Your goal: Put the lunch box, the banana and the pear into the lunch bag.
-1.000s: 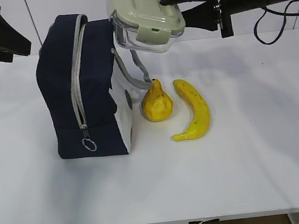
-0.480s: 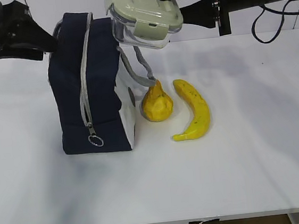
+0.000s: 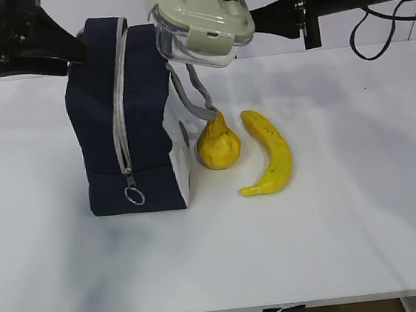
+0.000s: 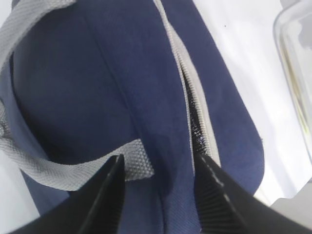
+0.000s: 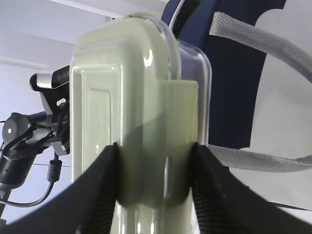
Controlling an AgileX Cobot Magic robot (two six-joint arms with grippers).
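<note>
1. The banana (image 3: 270, 154) lies right of centre on the white tabletop (image 3: 349, 223), long axis running near to far, bowing rightward
2. The pear (image 3: 218, 144) sits just left of it, stem up, close beside the lunch bag (image 3: 126, 120)
3. The bag stands upright left of centre, zipper pull (image 3: 133, 196) low; the left gripper (image 4: 158, 168), jaws parted, is at its top edge
4. The lunch box (image 3: 198, 23), upper centre, tilts above the bag, clamped in the right gripper (image 3: 240, 0); no writing readable

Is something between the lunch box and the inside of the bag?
Yes. The lunch bag looks nearly closed: only a thin dark gap shows along its zipper. The right gripper holds the lunch box beside the bag's top.
</note>
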